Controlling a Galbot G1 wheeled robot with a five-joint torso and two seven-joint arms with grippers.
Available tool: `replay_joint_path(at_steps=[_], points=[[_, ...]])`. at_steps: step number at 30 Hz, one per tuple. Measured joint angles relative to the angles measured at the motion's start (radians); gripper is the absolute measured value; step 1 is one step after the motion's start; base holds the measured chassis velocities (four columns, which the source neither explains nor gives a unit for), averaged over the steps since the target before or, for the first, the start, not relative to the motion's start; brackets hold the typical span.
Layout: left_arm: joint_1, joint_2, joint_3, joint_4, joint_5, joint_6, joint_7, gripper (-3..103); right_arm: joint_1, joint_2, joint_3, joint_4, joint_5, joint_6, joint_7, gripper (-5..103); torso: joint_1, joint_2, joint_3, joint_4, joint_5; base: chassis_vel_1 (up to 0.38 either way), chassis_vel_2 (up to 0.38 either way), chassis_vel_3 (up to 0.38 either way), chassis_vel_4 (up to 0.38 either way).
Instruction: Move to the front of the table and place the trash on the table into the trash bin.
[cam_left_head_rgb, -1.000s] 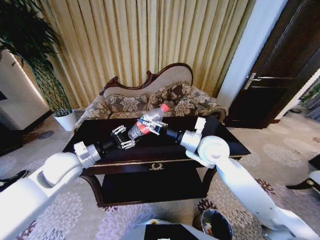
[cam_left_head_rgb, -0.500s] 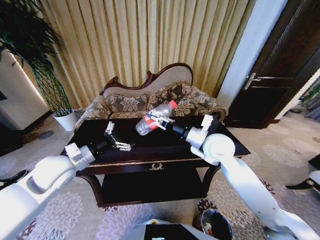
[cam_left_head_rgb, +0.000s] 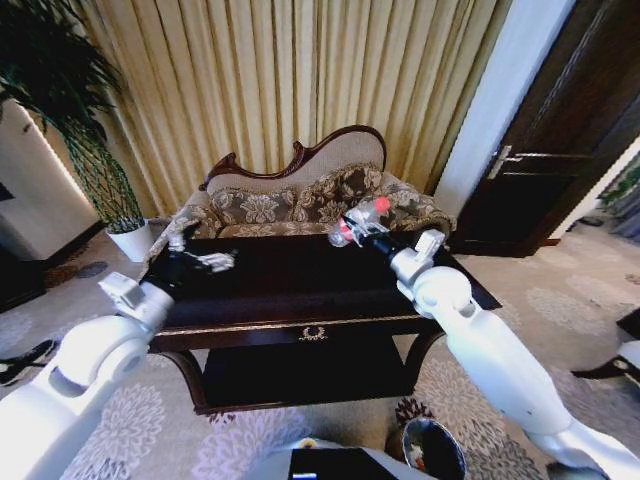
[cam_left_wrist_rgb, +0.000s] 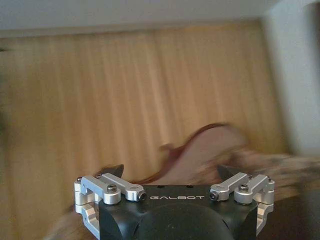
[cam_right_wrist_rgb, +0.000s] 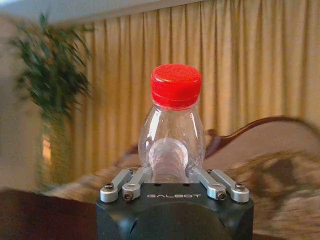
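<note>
Aloft, right arm's jaws round bottle (cam_left_head_rgb: 362, 219) above table (cam_left_head_rgb: 300, 290)

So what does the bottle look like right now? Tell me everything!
The bottle is clear plastic and looks empty, with a bright red cap on top and a red band showing in the head view. The right tool is shut around its body, its metal fingers pressing both sides. It is lifted above the far right part of the dark table, touching nothing else.
</note>
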Motion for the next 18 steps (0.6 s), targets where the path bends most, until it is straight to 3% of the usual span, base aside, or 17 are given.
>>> replay_joint_path(at_steps=[6,12,14,16,17,18], points=[[0.116,-0.059,-0.154,0.006,-0.020,0.082,-0.088,100,-0.055,0.008,0.024,-0.036,-0.155,0.014,0.000,27,0.000,0.000,0.000,0.0004,-0.0003,0.000,0.000,0.000,0.000],[0.181,-0.097,-0.268,0.052,-0.031,0.103,-0.114,100,-0.128,0.040,0.079,-0.077,-0.220,0.034,0.000,27,0.000,0.000,0.000,0.0002,0.0000,0.000,0.000,0.000,0.000],[0.199,-0.101,-0.293,0.075,-0.026,0.088,-0.102,100,-0.148,0.044,0.096,-0.088,-0.221,0.043,0.000,27,0.000,0.000,0.000,0.0003,0.0001,0.000,0.000,0.000,0.000],[0.232,-0.102,-0.332,0.171,0.020,-0.018,-0.021,100,-0.191,0.040,0.140,-0.111,-0.221,0.064,0.000,27,0.000,0.000,0.000,0.0002,0.0000,0.000,0.000,0.000,0.000],[0.232,-0.102,-0.332,0.171,0.020,-0.018,-0.021,100,-0.191,0.040,0.140,-0.111,-0.221,0.064,0.000,27,0.000,0.000,0.000,0.0002,0.0000,0.000,0.000,0.000,0.000],[0.238,-0.100,-0.348,0.215,0.034,-0.068,0.011,100,-0.209,0.033,0.160,-0.117,-0.220,0.072,0.000,27,0.000,0.000,0.000,0.0003,-0.0002,0.000,0.000,0.000,0.000]])
